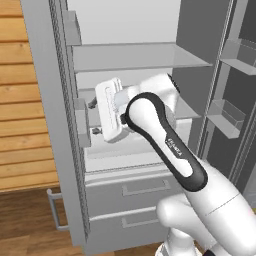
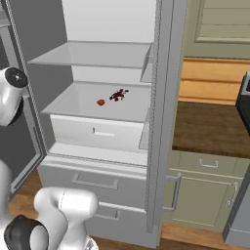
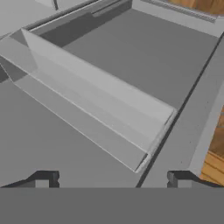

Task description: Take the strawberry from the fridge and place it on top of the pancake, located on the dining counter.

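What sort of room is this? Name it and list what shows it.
Most likely a home kitchen: an open fridge with clear shelves, olive base cabinets under a dark wooden counter, and wood flooring.

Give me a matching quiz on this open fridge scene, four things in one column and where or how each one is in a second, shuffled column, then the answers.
Things:
1. strawberry
2. dark red item
3. gripper
4. fridge

Places or states:
A. open, empty, facing a left door bin
B. small red fruit on the middle shelf, nearer the front edge
C. both doors swung open
D. on the same shelf, farther back and right of the red fruit

Pairs: 1-B, 2-D, 3-A, 4-C
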